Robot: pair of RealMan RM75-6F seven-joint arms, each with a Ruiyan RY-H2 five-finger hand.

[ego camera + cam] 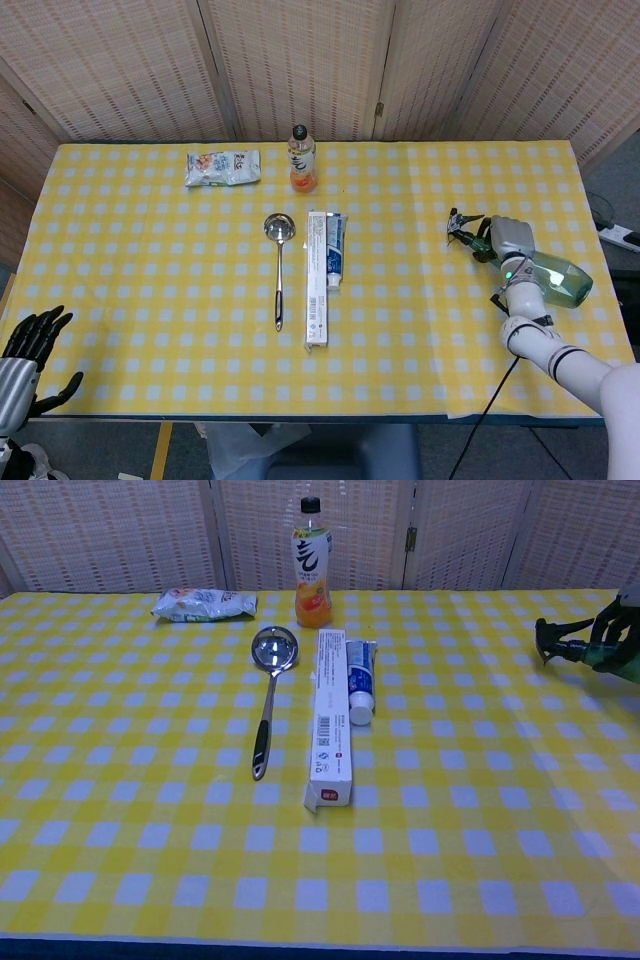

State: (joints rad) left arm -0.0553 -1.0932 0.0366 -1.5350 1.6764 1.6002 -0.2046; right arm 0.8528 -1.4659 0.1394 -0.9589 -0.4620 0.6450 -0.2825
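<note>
The right hand (508,243) has its fingers wrapped around the green spray bottle (553,277), far right of the toothpaste box (317,277); the grasp looks made, lifting has apparently just begun. The left hand (30,345) idles, fingers spread.

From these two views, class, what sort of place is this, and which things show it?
Probably a staged indoor test area, not a home: a checked tablecloth, woven folding screens behind, and unrelated goods like a ladle and spray bottle.

Toothpaste box (317,279) and ladle (279,262) block mid-table.
</note>
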